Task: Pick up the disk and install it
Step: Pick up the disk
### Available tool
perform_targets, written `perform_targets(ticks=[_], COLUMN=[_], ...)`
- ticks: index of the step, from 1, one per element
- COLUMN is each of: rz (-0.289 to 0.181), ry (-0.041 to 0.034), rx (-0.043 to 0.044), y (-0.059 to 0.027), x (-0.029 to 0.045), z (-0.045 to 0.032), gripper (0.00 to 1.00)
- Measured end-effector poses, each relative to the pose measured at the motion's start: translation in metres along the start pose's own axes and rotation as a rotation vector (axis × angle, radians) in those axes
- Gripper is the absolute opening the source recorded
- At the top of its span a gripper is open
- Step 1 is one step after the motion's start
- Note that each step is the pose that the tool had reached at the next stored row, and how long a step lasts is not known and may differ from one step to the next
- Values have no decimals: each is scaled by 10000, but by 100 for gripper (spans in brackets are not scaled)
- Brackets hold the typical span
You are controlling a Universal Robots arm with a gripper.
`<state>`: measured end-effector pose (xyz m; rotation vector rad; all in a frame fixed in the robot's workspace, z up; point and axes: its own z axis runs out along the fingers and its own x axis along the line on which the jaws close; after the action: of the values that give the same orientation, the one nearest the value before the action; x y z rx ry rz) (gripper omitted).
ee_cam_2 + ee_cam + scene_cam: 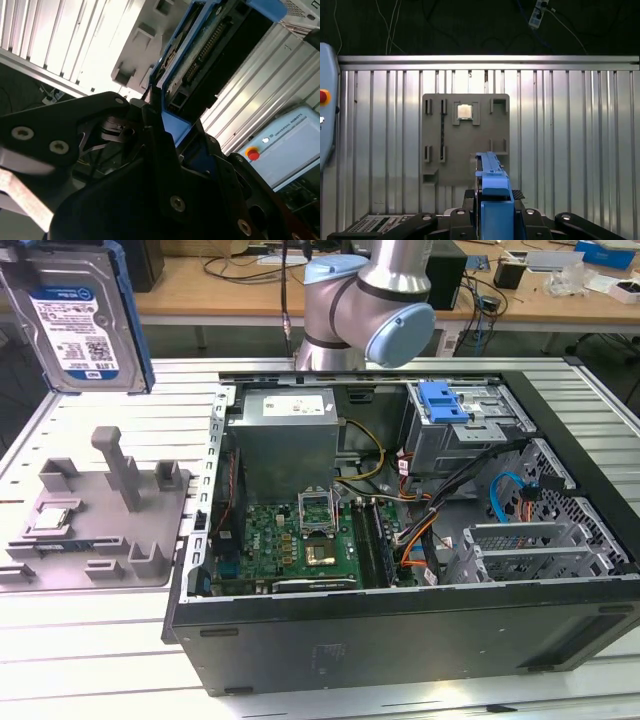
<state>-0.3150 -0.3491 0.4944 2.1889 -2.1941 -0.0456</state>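
Observation:
The disk, silver with a white barcode label and a blue bracket, hangs upright in the air above the grey fixture plate, at the exterior view's left. In the first wrist view I see the disk edge-on, with my gripper shut on its blue bracket. The second wrist view shows the disk's underside and connector, clamped between my black fingers.
A small silver chip sits in the fixture plate. The open computer case lies at the exterior view's right, with a motherboard, a power supply and a drive bay with a blue latch. My arm stands behind it.

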Motion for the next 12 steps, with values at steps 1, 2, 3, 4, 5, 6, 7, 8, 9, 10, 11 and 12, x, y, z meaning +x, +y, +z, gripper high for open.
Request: perform_targets(ticks=[1, 2, 3, 4, 5, 6, 7, 8, 9, 10, 11, 12], rz=[2, 1, -1, 0, 1, 0, -2, 1, -1, -1, -1, -2], ry=[0, -1, 0, 0, 0, 1, 1, 0, 1, 1, 0, 1], rx=[-25, -40, -57, -68, -88, -101, -116, -137, -161, -178, -196, -231], y=[-84, -137, -188, -219, -276, -312, -354, -414, -482, -517, -549, -609], x=[26, 43, 59, 69, 87, 100, 113, 133, 157, 171, 184, 212], z=[-6, -9, -13, -15, -19, -22, -25, -30, -35, -38, -41, -48], gripper=[36, 36, 36, 36, 36, 36, 36, 36, 36, 36, 36, 36])
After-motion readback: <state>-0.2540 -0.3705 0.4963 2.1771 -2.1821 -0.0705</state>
